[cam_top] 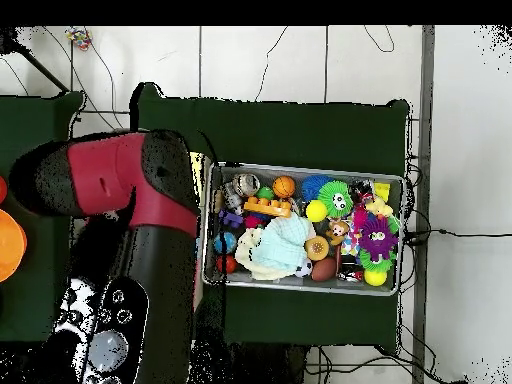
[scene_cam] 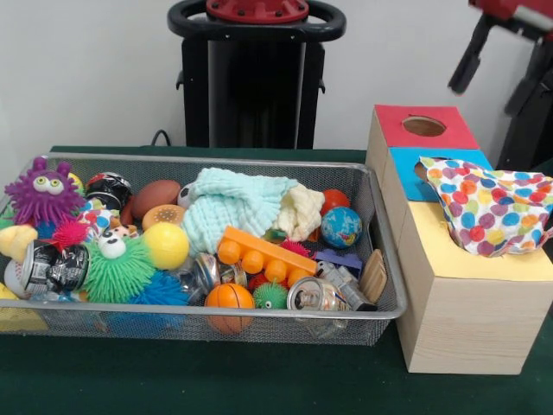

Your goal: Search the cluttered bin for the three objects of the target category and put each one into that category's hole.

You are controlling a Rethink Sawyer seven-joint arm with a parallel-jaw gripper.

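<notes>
Spotting polka-dot cloth atop wooden box, right of bin, draped over blue lid and yellow lid. Covers most of blue lid's hole, only a sliver showing at cloth's left edge. Long axis runs approx left-right in front view; left end sits by that hole, right end spills past box's right edge. White fabric w/ multicolour dots, crumpled, folds raised in middle. Leaves red lid bare, its round hole fully open, clear room above it.

Finding two more cloths in wire mesh bin: mint cloth bunched at centre rear, cream cloth touching its right side. Both on top of clutter, nothing over them. Packed close round them: orange brick just in front, globe ball right of cream cloth, yellow ball to left front, purple fuzzy toy at far left end, green spiky toy and basketball near front rim.

Seen from overhead: mint cloth mid-bin, red-black arm hiding box beside bin. Showing gripper at top right in front view; jaws wide open, empty.
</notes>
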